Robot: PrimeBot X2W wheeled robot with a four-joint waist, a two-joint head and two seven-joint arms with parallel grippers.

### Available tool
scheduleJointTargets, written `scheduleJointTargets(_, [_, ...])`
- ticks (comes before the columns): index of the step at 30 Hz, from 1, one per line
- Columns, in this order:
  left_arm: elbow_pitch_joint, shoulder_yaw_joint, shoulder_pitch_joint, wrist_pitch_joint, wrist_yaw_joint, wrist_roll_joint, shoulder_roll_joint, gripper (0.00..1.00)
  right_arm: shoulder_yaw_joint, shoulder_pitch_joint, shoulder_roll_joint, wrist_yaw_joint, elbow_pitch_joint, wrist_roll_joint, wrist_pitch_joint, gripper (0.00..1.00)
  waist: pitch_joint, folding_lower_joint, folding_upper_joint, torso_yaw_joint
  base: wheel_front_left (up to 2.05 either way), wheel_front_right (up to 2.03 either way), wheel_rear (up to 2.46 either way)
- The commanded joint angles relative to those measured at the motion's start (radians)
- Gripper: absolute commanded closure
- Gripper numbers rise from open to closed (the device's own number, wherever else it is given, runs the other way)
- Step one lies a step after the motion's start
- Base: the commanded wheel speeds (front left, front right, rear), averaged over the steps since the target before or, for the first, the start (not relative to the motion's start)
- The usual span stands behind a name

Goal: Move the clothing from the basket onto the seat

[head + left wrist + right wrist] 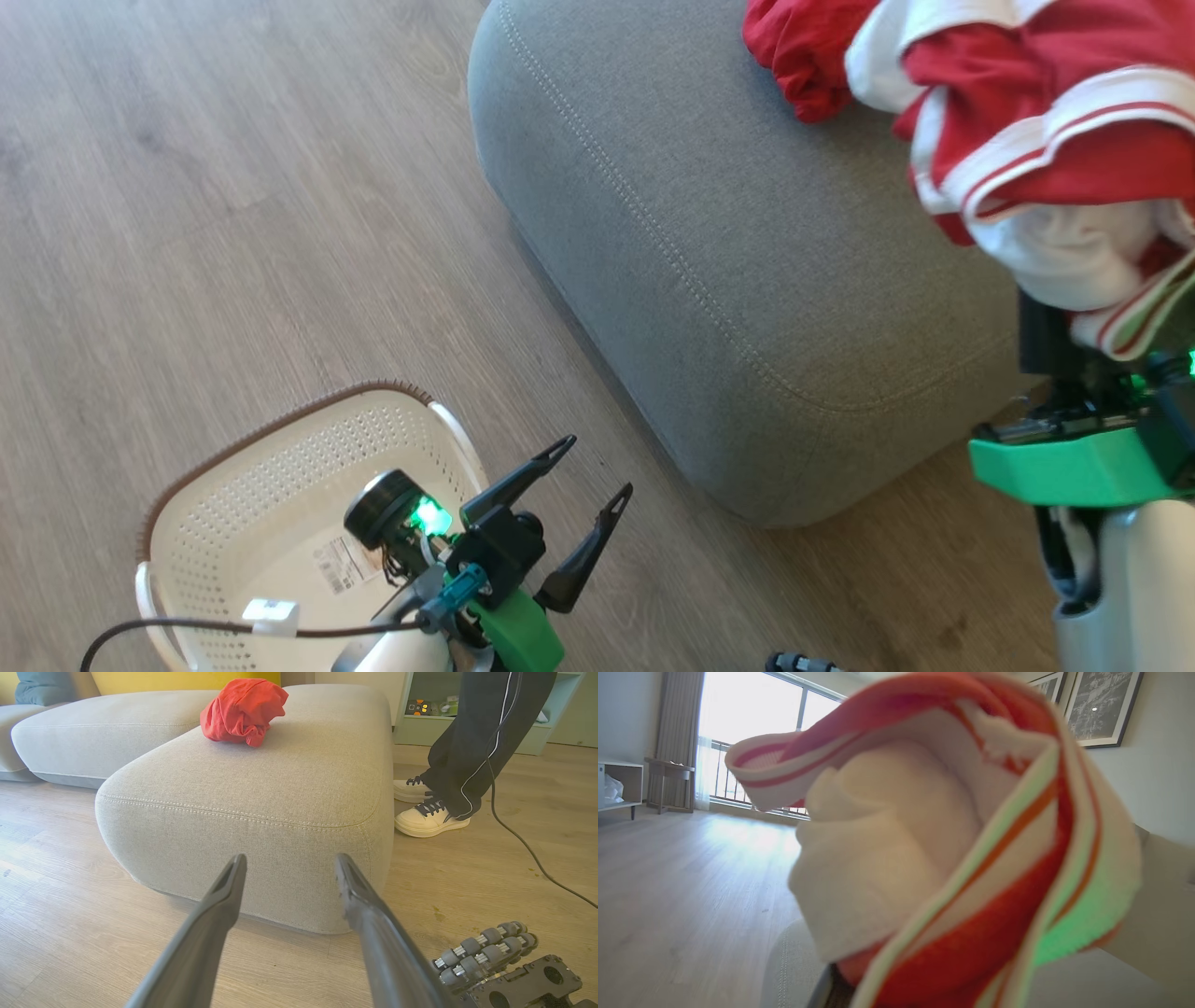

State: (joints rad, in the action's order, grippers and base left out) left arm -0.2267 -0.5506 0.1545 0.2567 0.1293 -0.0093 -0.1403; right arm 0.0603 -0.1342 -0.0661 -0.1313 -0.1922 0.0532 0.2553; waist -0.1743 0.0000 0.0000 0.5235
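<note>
On the seat (672,233) lies the red garment (803,56), crumpled in a heap. Over the seat, the striped garment (1046,140) is bunched around the right gripper (1050,341); its fingers are buried in cloth, so I cannot tell how they stand. The left gripper (597,464) is spread wide by the basket (280,415) on the floor (187,187). The label (341,560) on the basket's base shows a barcode, its print too small to read
</note>
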Motion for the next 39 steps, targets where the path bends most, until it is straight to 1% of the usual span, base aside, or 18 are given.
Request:
scheduleJointTargets(1, [0.028,0.025,0.039,0.005,0.000,-0.004,-0.010,0.00,-0.006,-0.019,0.000,0.001,-0.038,0.006,0.006,1.00,-0.004,0.0000,0.0000,-0.001,0.00,0.00,0.00])
scheduleJointTargets(5, [0.036,0.028,0.045,0.005,0.000,-0.004,-0.017,0.00,0.060,-0.046,0.006,0.001,-0.023,0.005,0.006,1.00,-0.032,0.0000,0.0000,-0.003,0.00,0.00,0.00])
scheduleJointTargets(7, [0.040,0.026,0.054,0.005,0.001,-0.001,-0.025,0.00,0.105,-0.065,0.007,0.001,-0.021,0.010,0.006,1.00,-0.062,0.0000,0.0000,-0.018,0.00,0.00,0.00])
scheduleJointTargets(11, [0.040,0.010,0.091,0.005,0.001,0.009,-0.061,0.00,0.211,-0.127,0.004,0.001,-0.011,0.011,0.006,1.00,-0.136,0.0000,0.0000,-0.043,0.00,0.00,0.00])
scheduleJointTargets(15, [0.043,-0.009,0.129,0.005,0.001,0.009,-0.107,0.00,0.295,-0.212,-0.012,0.001,0.030,-0.014,0.006,1.00,-0.209,0.0000,0.0000,-0.058,0.00,0.00,0.00])
scheduleJointTargets(22, [0.056,-0.003,0.177,0.005,0.001,0.001,-0.179,0.00,0.372,-0.381,-0.058,0.001,0.098,-0.041,0.006,1.00,-0.330,0.0000,0.0000,-0.066,0.00,0.00,0.00])
scheduleJointTargets(23, [0.062,-0.003,0.195,0.005,0.001,0.002,-0.199,0.00,0.393,-0.436,-0.068,0.001,0.118,-0.056,0.006,1.00,-0.365,0.0000,0.0000,-0.067,0.00,0.00,0.00])
scheduleJointTargets(27, [0.072,-0.009,0.231,0.005,0.001,0.004,-0.233,0.00,0.418,-0.546,-0.097,0.001,0.173,-0.074,0.006,1.00,-0.424,0.0000,0.0000,-0.069,0.00,0.00,0.00])
scheduleJointTargets(30, [0.079,-0.004,0.248,0.005,0.001,0.001,-0.247,0.00,0.430,-0.617,-0.113,0.001,0.207,-0.070,0.006,1.00,-0.456,0.0000,0.0000,-0.073,0.00,0.00,0.00])
scheduleJointTargets(34, [0.086,-0.001,0.264,0.005,0.001,-0.001,-0.266,0.00,0.475,-0.720,-0.154,0.001,0.315,-0.100,0.006,1.00,-0.494,0.0000,0.0000,-0.086,0.00,0.00,0.00])
scheduleJointTargets(35, [0.087,0.000,0.266,0.005,0.001,-0.001,-0.269,0.00,0.487,-0.743,-0.159,0.001,0.344,-0.107,0.006,1.00,-0.501,0.0000,0.0000,-0.090,0.00,0.00,0.00])
scheduleJointTargets(36, [0.087,0.000,0.266,0.005,0.001,-0.001,-0.269,0.00,0.487,-0.743,-0.159,0.001,0.344,-0.107,0.006,1.00,-0.501,0.0000,0.0000,-0.090,0.00,0.00,0.00])
scheduleJointTargets(39, [0.091,0.006,0.272,0.005,0.001,-0.003,-0.278,0.00,0.511,-0.797,-0.168,0.001,0.427,-0.107,0.006,1.00,-0.521,0.0000,0.0000,-0.101,0.00,0.00,0.00])
